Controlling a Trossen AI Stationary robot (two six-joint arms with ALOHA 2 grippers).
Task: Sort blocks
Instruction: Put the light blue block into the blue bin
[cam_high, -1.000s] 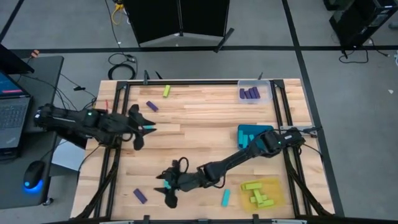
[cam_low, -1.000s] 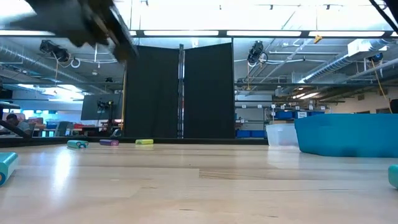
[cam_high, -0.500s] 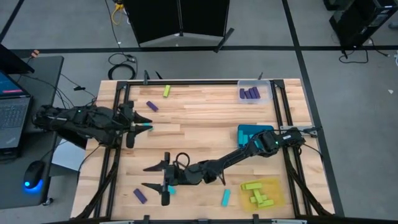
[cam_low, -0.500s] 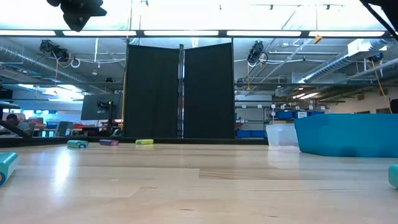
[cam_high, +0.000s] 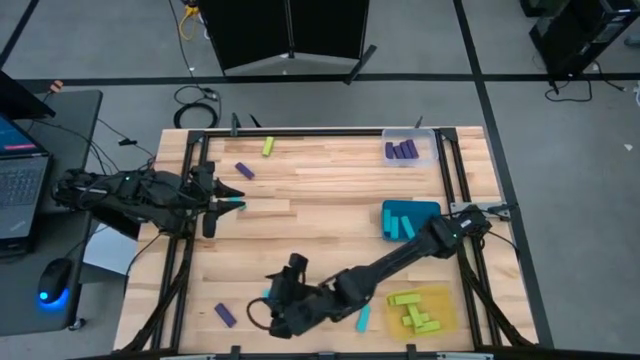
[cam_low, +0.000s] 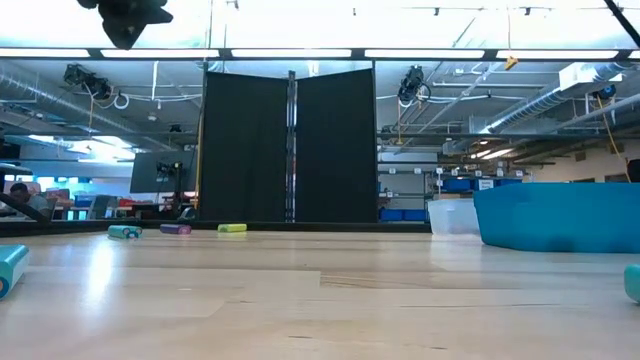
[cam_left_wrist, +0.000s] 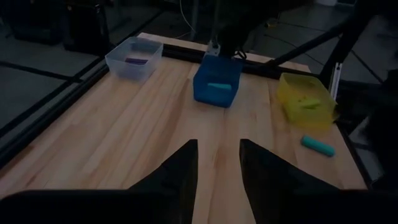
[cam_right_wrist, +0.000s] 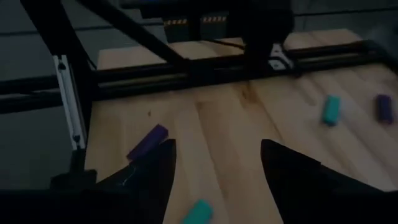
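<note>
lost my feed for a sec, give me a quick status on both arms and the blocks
Left gripper open, empty, hovering at table's left side. Right gripper open, empty, over small cyan bar block near front edge. Dark purple bar block close beside; nothing blocking.

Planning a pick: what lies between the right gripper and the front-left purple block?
Bare tabletop, per the high view; a cyan block lies by the right gripper.

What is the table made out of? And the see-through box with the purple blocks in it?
The table looks like wood: pale planks with grain lines and joints, with a slight sheen. The see-through box looks like clear plastic, since you can see the purple blocks and the table through its walls.
</note>
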